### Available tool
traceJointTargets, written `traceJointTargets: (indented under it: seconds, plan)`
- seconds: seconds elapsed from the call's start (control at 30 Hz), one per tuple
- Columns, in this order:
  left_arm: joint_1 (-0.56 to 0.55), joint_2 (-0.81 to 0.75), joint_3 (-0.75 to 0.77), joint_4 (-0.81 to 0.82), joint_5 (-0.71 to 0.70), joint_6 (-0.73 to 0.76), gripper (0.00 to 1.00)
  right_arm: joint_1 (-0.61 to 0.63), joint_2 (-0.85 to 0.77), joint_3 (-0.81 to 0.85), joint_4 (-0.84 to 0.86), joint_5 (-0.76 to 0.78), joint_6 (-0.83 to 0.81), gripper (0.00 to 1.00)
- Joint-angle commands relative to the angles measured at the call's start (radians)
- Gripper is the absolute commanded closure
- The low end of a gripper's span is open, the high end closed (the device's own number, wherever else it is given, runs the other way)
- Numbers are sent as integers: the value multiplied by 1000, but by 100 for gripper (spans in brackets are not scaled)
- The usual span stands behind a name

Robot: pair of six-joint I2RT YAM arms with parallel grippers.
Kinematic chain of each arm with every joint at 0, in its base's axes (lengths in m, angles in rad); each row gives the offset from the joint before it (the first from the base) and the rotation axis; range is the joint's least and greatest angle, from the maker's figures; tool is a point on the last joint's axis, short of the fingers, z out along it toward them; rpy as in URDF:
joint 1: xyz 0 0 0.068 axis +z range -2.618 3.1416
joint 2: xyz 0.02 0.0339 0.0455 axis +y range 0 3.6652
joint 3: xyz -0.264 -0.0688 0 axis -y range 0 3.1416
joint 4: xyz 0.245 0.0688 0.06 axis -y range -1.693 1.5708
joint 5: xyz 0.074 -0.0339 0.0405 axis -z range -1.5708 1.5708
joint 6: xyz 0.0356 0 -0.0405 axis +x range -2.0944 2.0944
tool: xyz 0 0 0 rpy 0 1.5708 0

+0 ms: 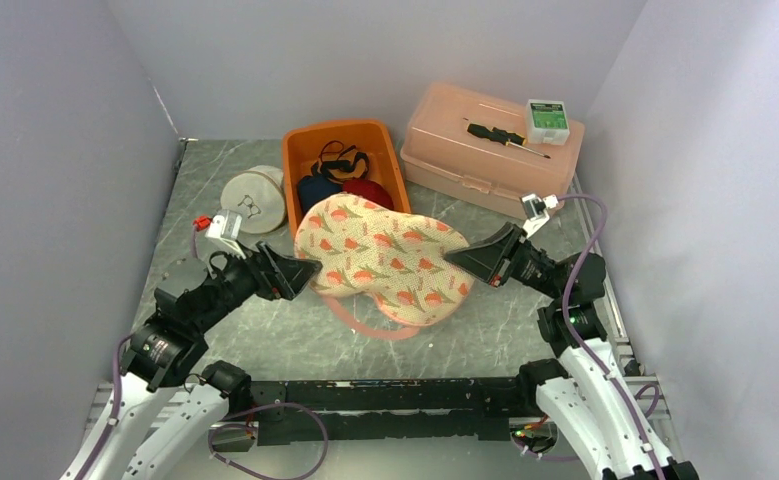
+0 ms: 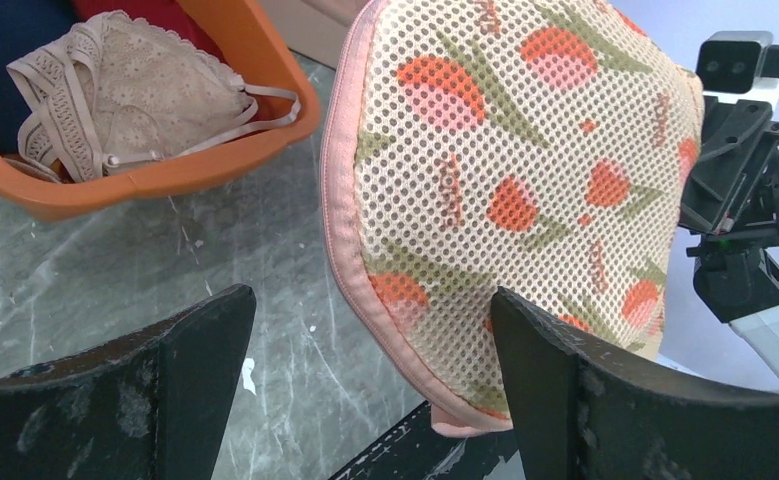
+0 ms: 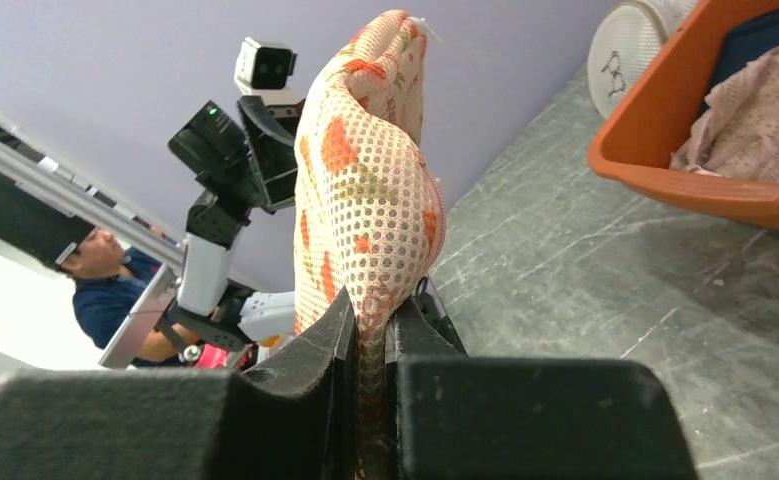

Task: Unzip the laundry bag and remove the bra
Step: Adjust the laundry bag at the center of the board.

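Overhead, the peach mesh laundry bag with red tulip print (image 1: 385,258) spans between both arms, just before the orange plastic tub (image 1: 295,150).

Left wrist: left gripper (image 2: 370,310) gapes wide, holding nothing, with the bag's pink hem (image 2: 340,230) beside one finger (zip pull not discernible).

Right wrist: right gripper (image 3: 365,320) is clamped on the bag's edge.

Recommendation: locate the pull before closing, and let the right hold supply tension.
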Motion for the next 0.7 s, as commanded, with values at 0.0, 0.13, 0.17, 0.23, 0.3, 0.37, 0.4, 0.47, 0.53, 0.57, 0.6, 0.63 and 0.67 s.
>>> traceJointTargets:
  seconds: [0.0, 0.13, 0.17, 0.23, 0.3, 0.37, 0.4, 0.47, 0.53, 0.57, 0.6, 0.63, 0.67]
  plan:
    - [-3, 1, -1, 13, 16, -9, 6, 4, -48, -24, -82, 145, -34, 100]
    - [-3, 6, -44, 30, 22, -51, 6, 4, -98, -87, -246, 343, -54, 100]
    - [-3, 6, -54, 35, 23, -61, 6, 5, -124, -108, -281, 390, -57, 100]
    - [-3, 9, -74, 48, 26, -82, 6, 6, -190, -146, -372, 497, -60, 100]
    - [-3, 25, -90, 73, 52, -101, 6, 16, -223, -149, -520, 622, -83, 100]
    - [-3, 47, -115, 115, 80, -131, 6, 29, -262, -190, -570, 716, -66, 100]
    - [-4, 59, -127, 141, 93, -146, 6, 36, -290, -212, -595, 756, -56, 100]
    - [-14, 83, -148, 177, 95, -160, 6, 43, -365, -235, -646, 839, -46, 100]
    - [-36, 101, -152, 185, 64, -162, 6, 43, -439, -241, -762, 951, -28, 100]
    - [-48, 113, -153, 192, 47, -163, 6, 43, -463, -249, -802, 994, -14, 100]
    - [-64, 128, -153, 199, 29, -162, 6, 43, -478, -258, -837, 1031, 7, 100]
    - [-81, 147, -152, 211, 11, -162, 6, 43, -490, -267, -865, 1053, 32, 100]
    - [-110, 166, -154, 233, -9, -163, 6, 43, -492, -277, -879, 1060, 49, 100]
